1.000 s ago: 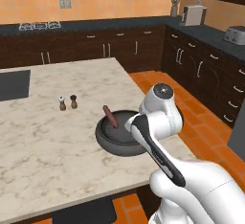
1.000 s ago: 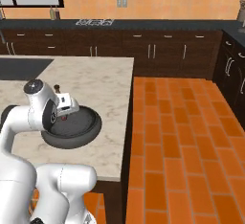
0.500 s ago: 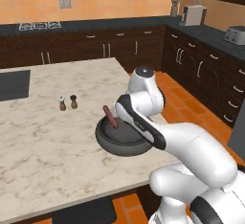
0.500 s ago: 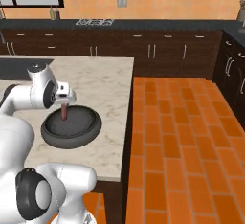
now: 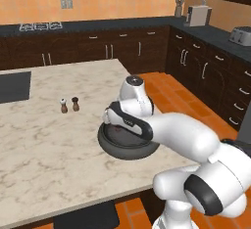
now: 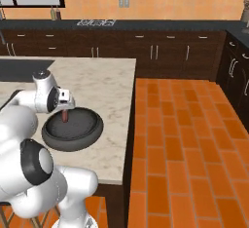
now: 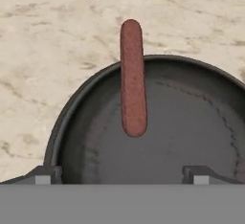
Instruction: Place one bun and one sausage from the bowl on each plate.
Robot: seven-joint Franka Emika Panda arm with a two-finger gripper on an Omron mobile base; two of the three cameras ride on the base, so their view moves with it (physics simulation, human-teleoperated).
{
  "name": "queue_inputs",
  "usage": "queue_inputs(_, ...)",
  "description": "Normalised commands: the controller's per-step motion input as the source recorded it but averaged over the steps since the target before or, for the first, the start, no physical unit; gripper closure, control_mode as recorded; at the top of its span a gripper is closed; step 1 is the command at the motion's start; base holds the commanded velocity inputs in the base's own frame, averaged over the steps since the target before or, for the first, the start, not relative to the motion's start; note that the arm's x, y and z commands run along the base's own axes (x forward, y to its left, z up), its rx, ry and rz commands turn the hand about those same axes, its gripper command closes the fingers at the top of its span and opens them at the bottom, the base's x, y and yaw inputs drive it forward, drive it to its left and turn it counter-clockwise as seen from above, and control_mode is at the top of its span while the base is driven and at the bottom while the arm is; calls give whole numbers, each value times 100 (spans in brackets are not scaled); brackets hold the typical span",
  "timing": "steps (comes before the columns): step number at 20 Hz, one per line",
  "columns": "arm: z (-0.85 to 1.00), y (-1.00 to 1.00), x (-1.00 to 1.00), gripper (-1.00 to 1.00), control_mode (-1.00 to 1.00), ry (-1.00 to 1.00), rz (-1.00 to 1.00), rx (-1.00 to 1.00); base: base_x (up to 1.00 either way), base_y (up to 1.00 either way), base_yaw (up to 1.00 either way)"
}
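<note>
The hand [image 7: 122,173] hangs over the far side of the bowl [image 7: 201,137], looking down into it. In the hand view its two dark fingertips [image 7: 45,174] sit far apart at the bottom, one on each side, with nothing between them. So the hand is let go and wide, and it holds nothing.

The bowl is round, dark grey and shallow, with a thick rim. It sits on the counter [image 7: 43,65], which is pale marble with brown streaks. The bowl is right under the hand.

One sausage [image 7: 132,77] is in front of the hand, past the fingertips. It is long and reddish brown. Its near end rests inside the bowl, and its far end leans up over the bowl's far rim and pokes out above the counter. It lies about in the middle of the gap between the two fingertips, but it is apart from them and they do not touch it.

In the right base view the sausage [image 6: 65,116] looks like a short red stick standing up at the back of the bowl [image 6: 82,133], just below the hand [image 6: 64,101]. In the left base view the white arm covers much of the bowl [image 5: 125,148].

Farther off, beyond the bowl and a bit to the hand's left, stand two small shakers [image 5: 69,104] close together on the counter [image 5: 44,140]. One has a pale top and one a dark top.
</note>
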Motion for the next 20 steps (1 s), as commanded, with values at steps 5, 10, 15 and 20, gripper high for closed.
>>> queue_inputs(5, -51, -1, 31, -100, -100, -2, 0, 0, 0, 0, 0)
queue_inputs(10, -31, 0, 42, -100, -100, 0, 0, 0, 0, 0, 0)
queue_inputs(15, -27, 3, 24, -100, -100, 1, 0, 0, 0, 0, 0)
queue_inputs(20, -36, 1, 16, -100, -100, 1, 0, 0, 0, 0, 0)
